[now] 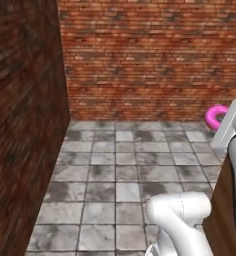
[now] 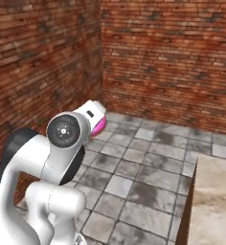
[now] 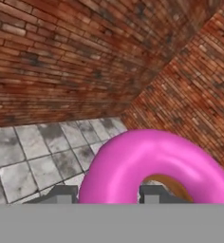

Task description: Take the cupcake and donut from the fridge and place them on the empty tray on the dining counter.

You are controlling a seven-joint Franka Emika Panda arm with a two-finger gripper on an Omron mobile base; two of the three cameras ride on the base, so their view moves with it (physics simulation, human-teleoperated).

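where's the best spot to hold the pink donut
Grip across one side of the ring, one finger through the hole and one outside, as the gripper does now. The donut is a thick ring, so only one side of it fits between the fingers; come from its edge.

So the donut (image 1: 216,116) is only half there in the left base view, its far side tucked behind the white hand. In the right base view it's just a pink sliver (image 2: 98,126) poking out below the hand, rest blocked by the arm. In the hand view the ring's lower part (image 3: 156,163) is cut off at the bottom, right where the fingers (image 3: 153,193) come up on either side of its rim. The desk (image 2: 215,201) corner runs off the right and bottom edges.
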